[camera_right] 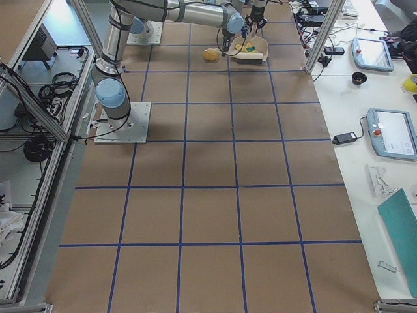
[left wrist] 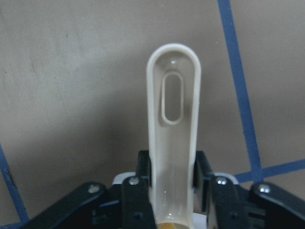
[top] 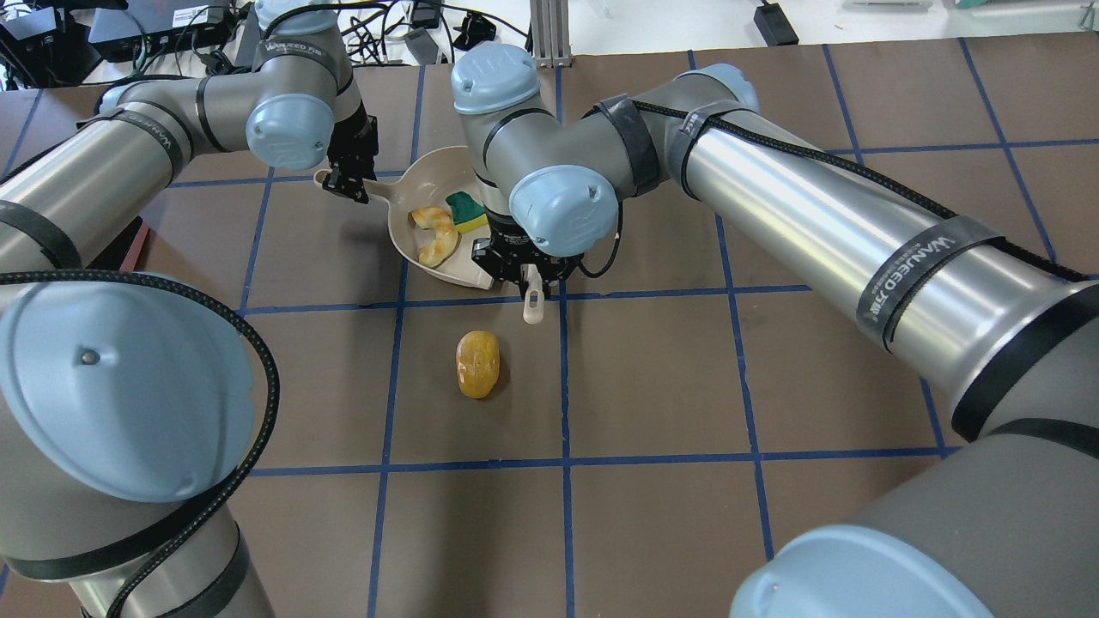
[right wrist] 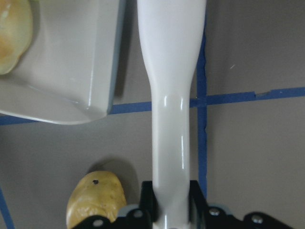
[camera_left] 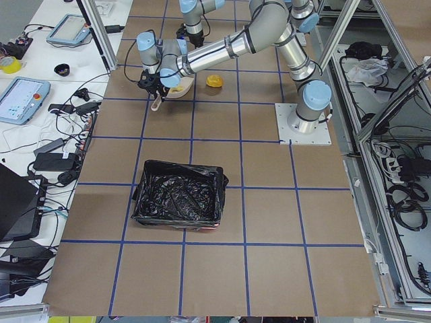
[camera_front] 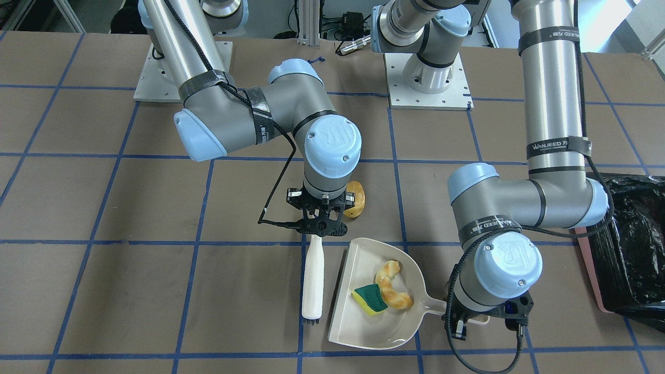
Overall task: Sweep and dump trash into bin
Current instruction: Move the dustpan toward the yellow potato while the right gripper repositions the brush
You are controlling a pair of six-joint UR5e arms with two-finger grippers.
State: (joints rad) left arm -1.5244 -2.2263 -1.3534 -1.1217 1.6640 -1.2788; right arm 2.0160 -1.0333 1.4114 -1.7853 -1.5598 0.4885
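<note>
My left gripper (camera_front: 464,320) is shut on the handle (left wrist: 174,114) of the beige dustpan (camera_front: 363,324). In the pan lie the tan croissant piece (camera_front: 393,287) and the green-and-yellow sponge piece (camera_front: 370,299). Just beside the pan's left side in the front-facing view, my right gripper (camera_front: 318,230) is shut on the white brush (camera_front: 313,280), which is held above the table. The golden-brown roll (top: 478,364) rests on the table outside the pan, close behind the right gripper on the robot's side. The bin (camera_left: 178,200), lined with a black bag, stands far off toward the table's left end.
Brown table paper with a blue tape grid (top: 564,386) covers the table. The two arm base plates (camera_front: 428,88) sit at the robot's side. The bin's black bag (camera_front: 636,244) lies just beyond the left arm's elbow.
</note>
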